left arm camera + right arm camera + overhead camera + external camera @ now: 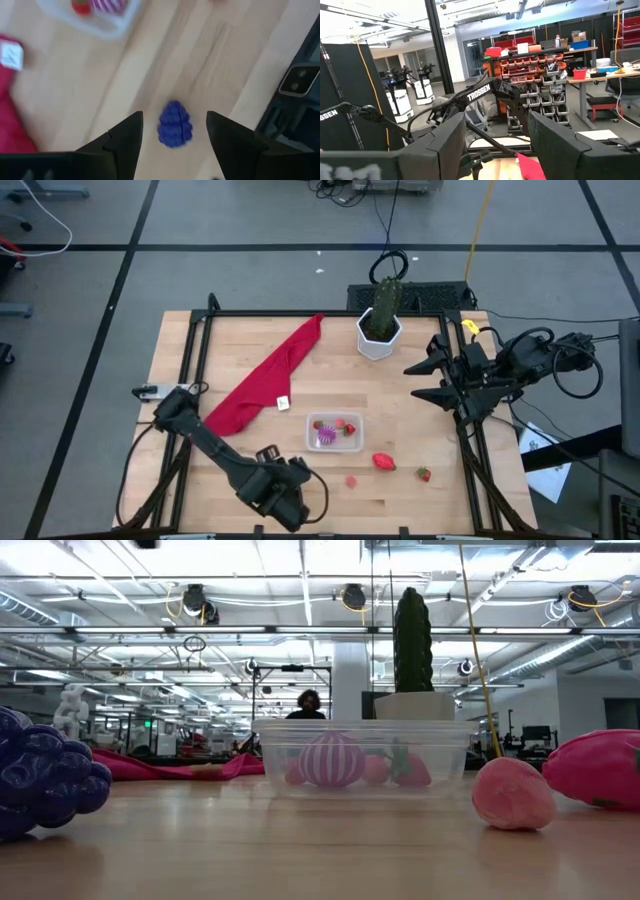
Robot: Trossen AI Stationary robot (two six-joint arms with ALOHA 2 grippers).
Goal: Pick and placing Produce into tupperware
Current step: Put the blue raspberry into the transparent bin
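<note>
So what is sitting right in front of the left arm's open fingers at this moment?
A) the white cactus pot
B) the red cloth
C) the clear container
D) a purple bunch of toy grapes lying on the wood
D: the left wrist view shows the purple grapes lying on the table between the open fingers of the left gripper, not yet gripped.

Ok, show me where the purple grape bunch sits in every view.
High view: hidden under the left arm.
Low view: grape bunch at far left edge.
Left wrist view: between the open end effector's fingers, untouched.
Right wrist view: absent.
Shared landmark: tupperware.
</note>
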